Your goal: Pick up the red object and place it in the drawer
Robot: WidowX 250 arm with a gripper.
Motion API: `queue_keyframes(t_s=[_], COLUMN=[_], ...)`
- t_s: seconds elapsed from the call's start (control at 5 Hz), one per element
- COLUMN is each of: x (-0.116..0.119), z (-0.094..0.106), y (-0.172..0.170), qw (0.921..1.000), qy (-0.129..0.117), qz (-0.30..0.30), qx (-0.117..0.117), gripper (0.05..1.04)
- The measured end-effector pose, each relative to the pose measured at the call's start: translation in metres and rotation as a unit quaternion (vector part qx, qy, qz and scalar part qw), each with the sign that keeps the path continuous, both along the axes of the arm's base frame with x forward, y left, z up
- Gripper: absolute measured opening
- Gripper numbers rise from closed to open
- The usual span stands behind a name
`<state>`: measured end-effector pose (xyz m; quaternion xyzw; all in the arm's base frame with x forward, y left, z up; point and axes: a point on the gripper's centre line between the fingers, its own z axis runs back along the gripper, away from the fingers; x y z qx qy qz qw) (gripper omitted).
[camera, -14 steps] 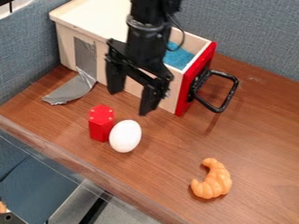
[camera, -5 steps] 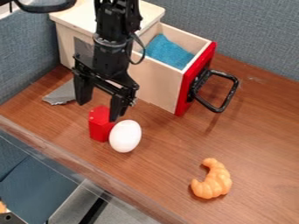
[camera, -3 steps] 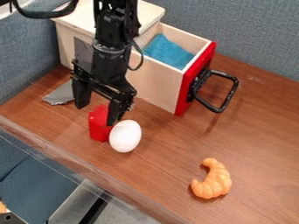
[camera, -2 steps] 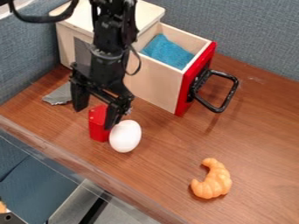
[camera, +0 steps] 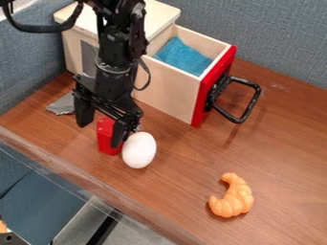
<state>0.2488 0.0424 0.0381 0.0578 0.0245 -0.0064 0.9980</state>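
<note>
- You're keeping the gripper (camera: 100,135) jaws wide apart, clamping nothing; they're hanging over the red block, on the camera side of the drawer (camera: 167,92).
- One finger is sitting off the block's left; the other is overlapping its right side, close to the egg.
- Red block (camera: 105,141) is standing upright on the table, well apart from the drawer's side wall.
- Handling: you're probably dealing with something light, stiff, not fragile; smooth faces may be slipping a bit.
- Grip: you're wanting opposite side faces, around mid-height, jaws level across it.
- Looks: it's showing plain bright red, a short faceted post with small pale dots near the top; the gripper is hiding part.
- White egg (camera: 139,150) is sitting right beside the block, also camera side of the drawer; you're risking nudging it while closing.
- Drawer is standing open, blue cloth (camera: 183,55) lying inside; you're needing to lift over its wall.
- Orange croissant (camera: 231,196) is lying well clear of the drawer, toward the camera.
</note>
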Motion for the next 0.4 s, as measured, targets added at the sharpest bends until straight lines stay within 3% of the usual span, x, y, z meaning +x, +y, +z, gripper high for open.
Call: queue_keyframes(t_s=[0.4], x=[0.0028], z=[-0.0001], y=[0.0035], qw=[0.9999], qy=[-0.010], qz=[0.003], qx=[0.000], gripper=[0.999])
